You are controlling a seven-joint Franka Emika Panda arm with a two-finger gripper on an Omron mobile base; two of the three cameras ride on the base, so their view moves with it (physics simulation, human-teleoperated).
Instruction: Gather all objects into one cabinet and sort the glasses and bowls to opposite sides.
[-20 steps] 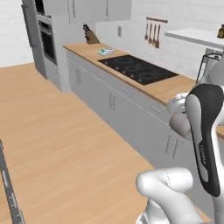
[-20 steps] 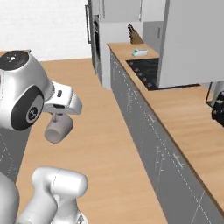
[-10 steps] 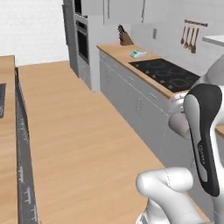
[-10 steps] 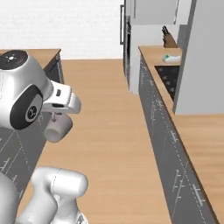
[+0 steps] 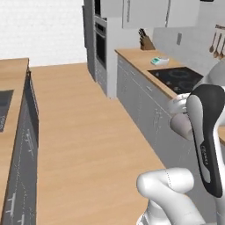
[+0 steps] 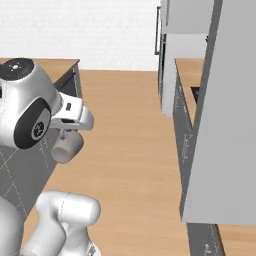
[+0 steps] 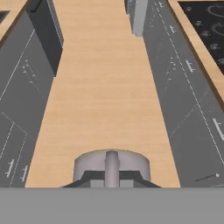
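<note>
The gripper pinches the grey mug by its handle; rigid, light, probably slippery, it hangs over the wooden floor.

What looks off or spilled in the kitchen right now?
Nothing stands out. The hand is shut on a grey mug, which hangs tipped on its side over the wooden floor. No spill shows. The knife block stands upright on the counter beyond the hob.

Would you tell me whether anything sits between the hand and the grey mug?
Nothing visible does: the hand is shut on the grey mug, which hangs beneath it over the wooden floor.
</note>
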